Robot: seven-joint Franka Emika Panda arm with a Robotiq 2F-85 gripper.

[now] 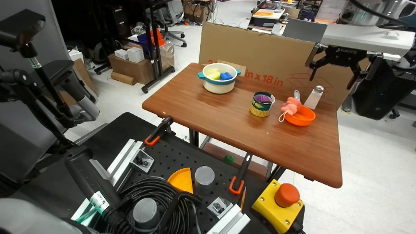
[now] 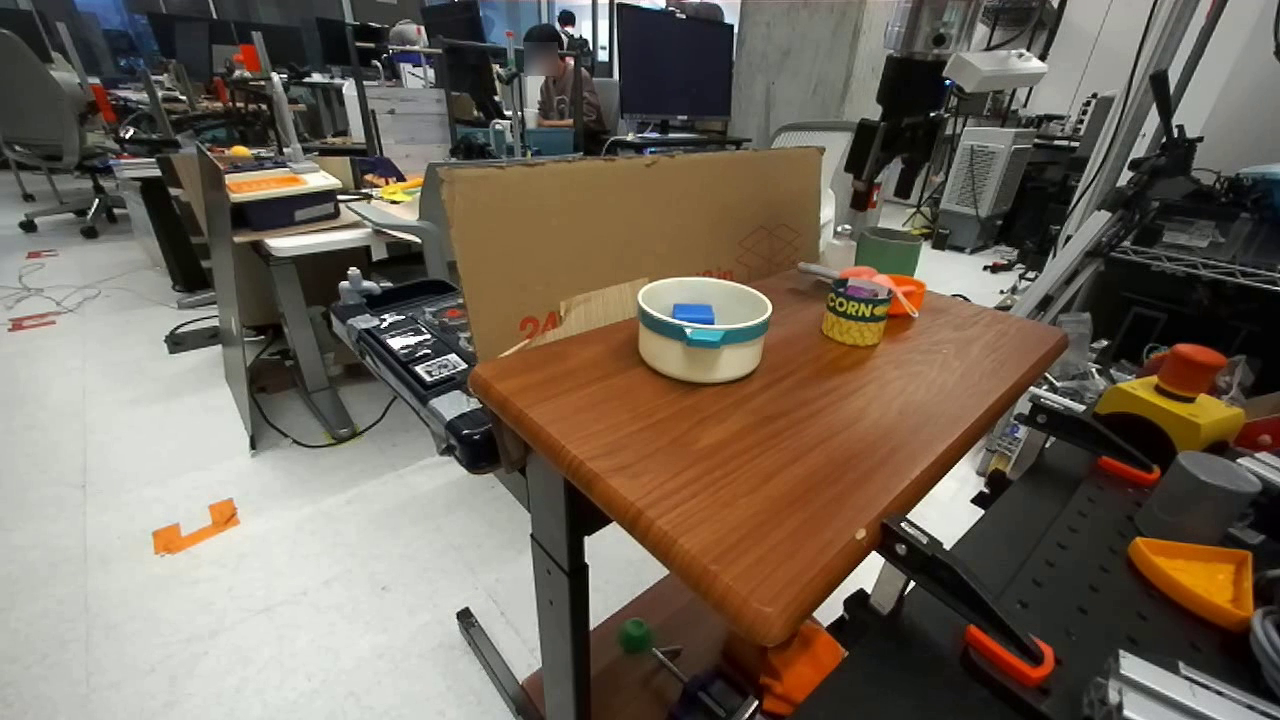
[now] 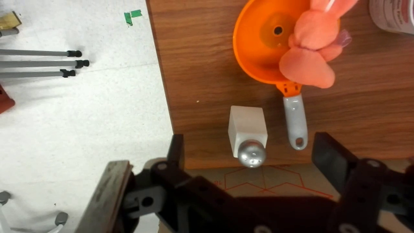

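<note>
My gripper (image 3: 248, 149) stands open above the table's far edge, its fingers wide apart with nothing between them; it also shows in an exterior view (image 1: 331, 81). Below it, between the fingers as the wrist view sees them, stands a white shaker (image 3: 248, 121) with a silver domed top. Right beside that lies the grey handle of an orange pan (image 3: 250, 51). A pink plush bunny (image 3: 313, 32) rests partly in the pan. A corn can (image 1: 260, 109) with something purple inside is nearby. Farther along, a cream pot (image 1: 218, 87) with teal handles holds yellow and blue pieces.
A cardboard panel (image 1: 253, 48) stands upright along the table's back edge, close to the shaker. The wooden table (image 1: 208, 110) ends just beside the shaker and pan. Clamps (image 1: 239, 175) and a yellow box with a red button (image 1: 279, 204) sit at the front.
</note>
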